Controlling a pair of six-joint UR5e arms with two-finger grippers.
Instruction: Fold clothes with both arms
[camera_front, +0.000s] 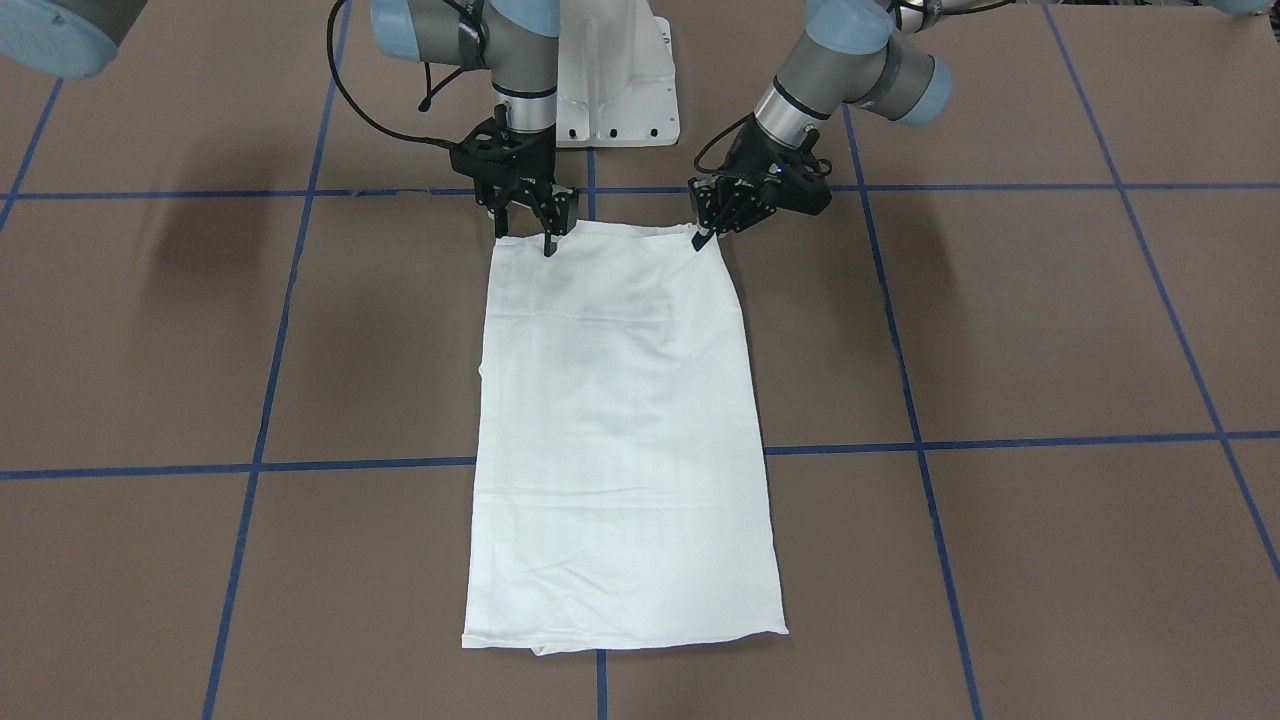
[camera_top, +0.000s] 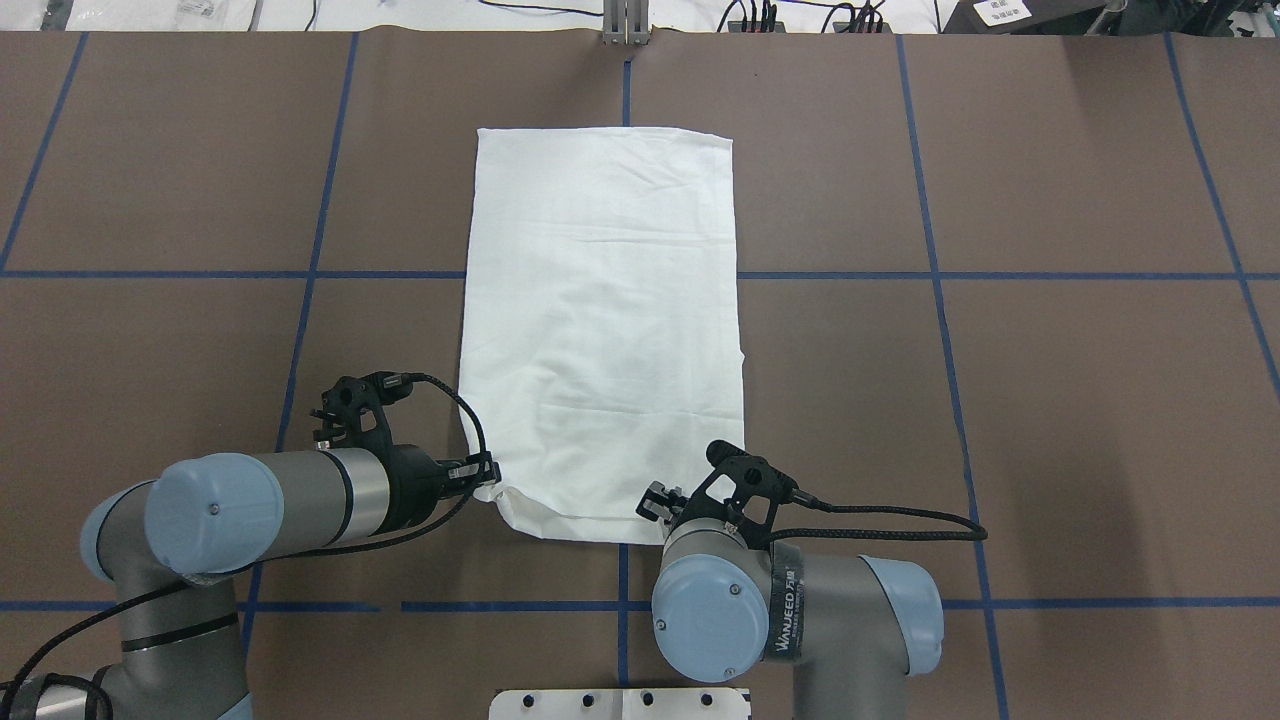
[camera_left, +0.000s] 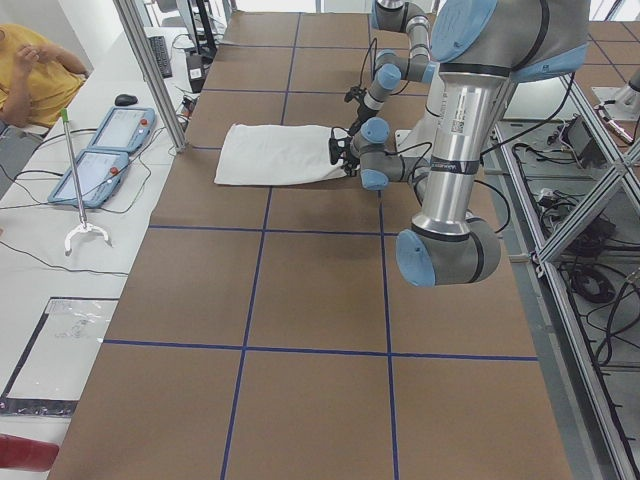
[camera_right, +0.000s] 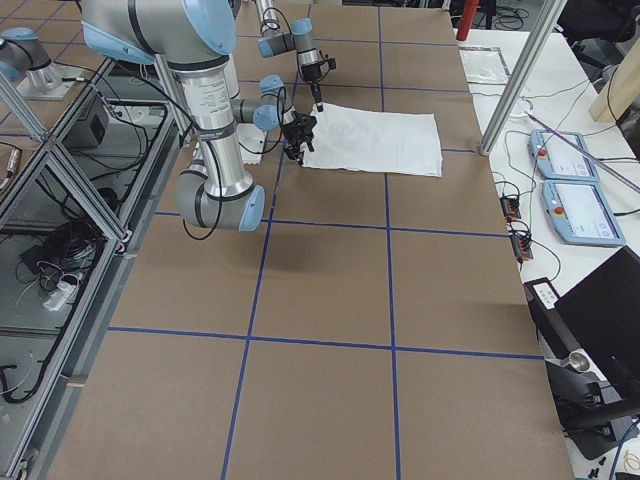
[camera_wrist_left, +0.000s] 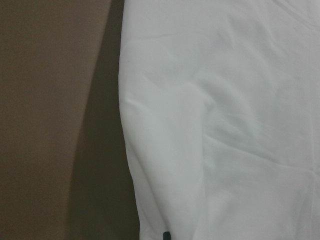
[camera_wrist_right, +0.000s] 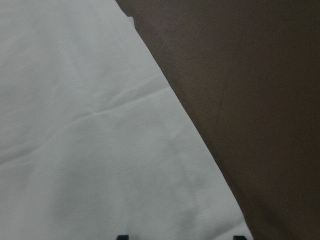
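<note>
- The white T-shirt (camera_front: 620, 420) is lying flat as a long folded rectangle. In the front-facing view it is running from just below the top centre down to the lower centre of the frame. No print is showing on the upper face.
- The brown table (camera_front: 1050, 330) is carrying it, and the blue tape lines (camera_front: 1000, 440) are passing under the cloth on several sides.
- The left gripper (camera_front: 704, 238) is sitting at the shirt's upper right corner in the front-facing view, which is the lower left corner in the overhead view. Its fingers are looking drawn together on that corner, and the cloth is puckering slightly there.
- In the left wrist view only one dark fingertip (camera_wrist_left: 166, 234) is showing, at the bottom edge. White cloth is filling the right of that frame and brown table the left.
- The right gripper (camera_front: 524, 236) is standing at the shirt's upper left corner in the front-facing view. Its jaws are spread wide, and the fingers are pointing down onto the shirt's top edge.
- In the right wrist view two fingertips (camera_wrist_right: 122, 237) are peeking in well apart at the bottom edge, with cloth lying between them.
- The white pedestal base (camera_front: 620, 90) is standing at the top centre, just above the shirt's near edge and between the two arms.
</note>
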